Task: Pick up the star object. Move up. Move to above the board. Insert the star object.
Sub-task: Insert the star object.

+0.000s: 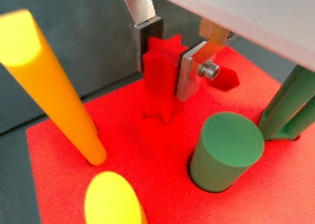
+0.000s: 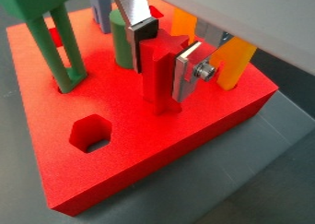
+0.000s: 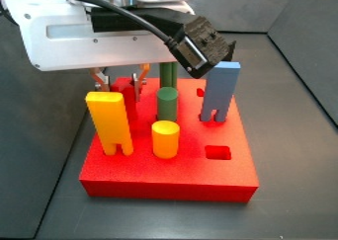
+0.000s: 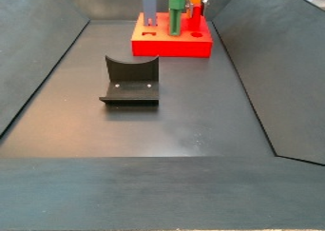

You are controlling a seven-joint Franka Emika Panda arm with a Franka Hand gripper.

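Observation:
The star object (image 1: 160,80), a slim red ridged peg, stands upright with its lower end in the board (image 1: 135,163), a thick red block. It shows in both wrist views (image 2: 157,76). My gripper (image 1: 165,66) is straight above the board (image 2: 135,163) with its fingers on either side of the peg's upper part. Both pads press the peg's sides, so it is shut on the star object. In a side view the gripper (image 3: 122,84) is over the board's (image 3: 185,180) far left part, and the peg is mostly hidden behind the yellow block.
On the board stand a yellow notched block (image 3: 109,120), a yellow cylinder (image 3: 165,137), a green cylinder (image 1: 226,149), a green legged peg (image 2: 50,34) and a blue peg (image 3: 220,91). A hexagon hole (image 2: 88,134) is open. The fixture (image 4: 129,81) stands on the floor.

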